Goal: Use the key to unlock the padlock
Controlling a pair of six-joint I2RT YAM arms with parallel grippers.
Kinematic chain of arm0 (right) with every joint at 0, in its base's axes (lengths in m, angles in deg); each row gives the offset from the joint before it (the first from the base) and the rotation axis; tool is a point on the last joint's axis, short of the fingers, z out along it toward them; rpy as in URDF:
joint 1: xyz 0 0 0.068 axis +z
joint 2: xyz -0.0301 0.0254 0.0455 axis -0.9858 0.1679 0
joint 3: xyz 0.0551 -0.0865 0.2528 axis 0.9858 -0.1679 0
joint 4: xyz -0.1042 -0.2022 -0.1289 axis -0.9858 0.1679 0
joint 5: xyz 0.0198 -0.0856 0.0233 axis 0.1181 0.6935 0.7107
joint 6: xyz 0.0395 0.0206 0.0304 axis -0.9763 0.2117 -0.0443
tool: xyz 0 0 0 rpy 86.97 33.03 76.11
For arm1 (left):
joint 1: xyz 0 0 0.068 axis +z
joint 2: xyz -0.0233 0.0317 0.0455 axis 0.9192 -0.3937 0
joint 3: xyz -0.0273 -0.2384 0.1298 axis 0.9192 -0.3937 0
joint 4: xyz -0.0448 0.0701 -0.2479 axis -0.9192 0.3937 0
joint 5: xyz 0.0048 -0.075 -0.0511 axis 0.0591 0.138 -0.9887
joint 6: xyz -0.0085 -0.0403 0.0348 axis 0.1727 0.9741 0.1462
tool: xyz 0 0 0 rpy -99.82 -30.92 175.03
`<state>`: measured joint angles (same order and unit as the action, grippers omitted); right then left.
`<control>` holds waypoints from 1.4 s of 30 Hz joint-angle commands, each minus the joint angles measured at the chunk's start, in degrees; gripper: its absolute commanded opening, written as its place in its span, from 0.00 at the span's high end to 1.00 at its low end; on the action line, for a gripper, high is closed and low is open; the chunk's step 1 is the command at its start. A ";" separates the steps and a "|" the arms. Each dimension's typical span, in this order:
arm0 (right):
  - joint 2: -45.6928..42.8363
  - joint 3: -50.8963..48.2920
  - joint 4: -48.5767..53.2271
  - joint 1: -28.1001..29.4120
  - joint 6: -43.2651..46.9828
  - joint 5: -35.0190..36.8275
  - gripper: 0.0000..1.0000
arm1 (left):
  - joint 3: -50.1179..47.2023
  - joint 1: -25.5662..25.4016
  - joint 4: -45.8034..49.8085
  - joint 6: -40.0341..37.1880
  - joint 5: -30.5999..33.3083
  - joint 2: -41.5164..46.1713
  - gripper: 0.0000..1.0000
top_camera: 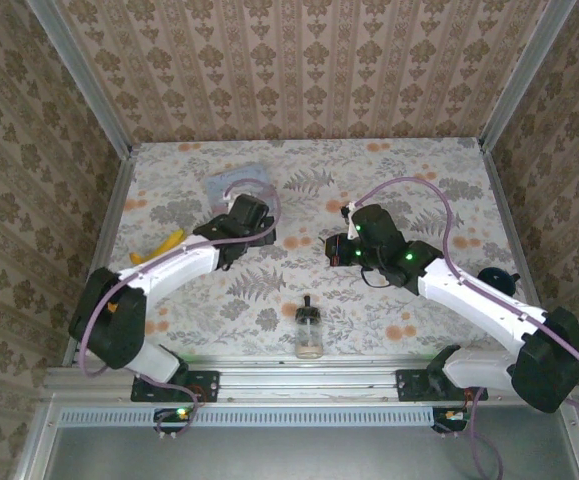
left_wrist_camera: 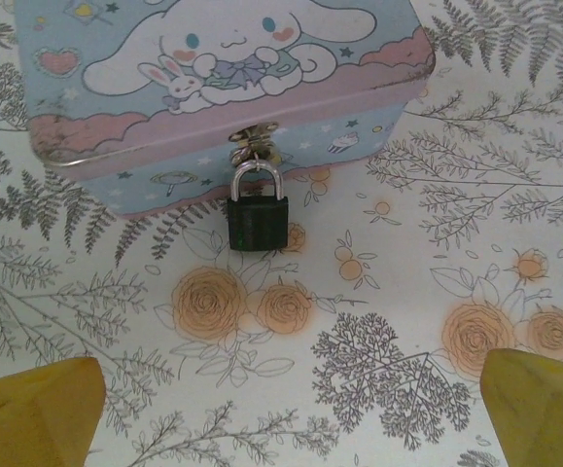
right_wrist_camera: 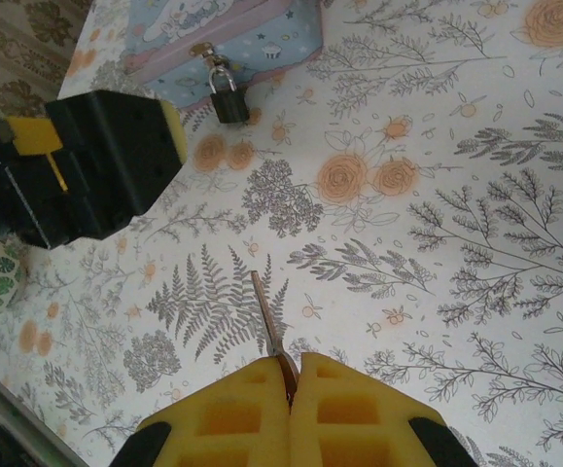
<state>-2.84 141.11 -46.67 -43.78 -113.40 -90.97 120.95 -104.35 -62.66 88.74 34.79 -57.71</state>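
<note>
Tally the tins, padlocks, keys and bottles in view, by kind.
Pale blue cartoon-printed metal tin: 1
Small dark padlock with silver shackle: 1
Thin metal key held in the shut right gripper: 1
Clear glass bottle with black cap: 1
Total: 4

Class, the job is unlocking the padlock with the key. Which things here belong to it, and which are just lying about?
Job: padlock hanging on the tin; key gripped in the shut right pincer.
Lying about: glass bottle; yellow object.
</note>
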 commanded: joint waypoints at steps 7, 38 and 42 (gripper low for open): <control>1.04 -1.26 0.23 -0.91 -1.32 2.02 1.00 | 6.21 0.31 0.68 -3.05 4.22 -8.30 0.01; 3.74 0.07 -0.94 -3.42 -1.49 -0.41 1.00 | 15.82 8.10 -6.60 -4.01 -0.42 -27.75 0.45; 4.00 -0.02 -1.39 -3.51 -1.59 -0.61 1.00 | 15.83 8.10 -8.12 -4.74 -0.56 -28.30 0.48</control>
<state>0.29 140.69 -46.91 -46.97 -114.47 -91.12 135.29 -96.66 -69.04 85.31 33.39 -85.17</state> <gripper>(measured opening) 0.058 0.526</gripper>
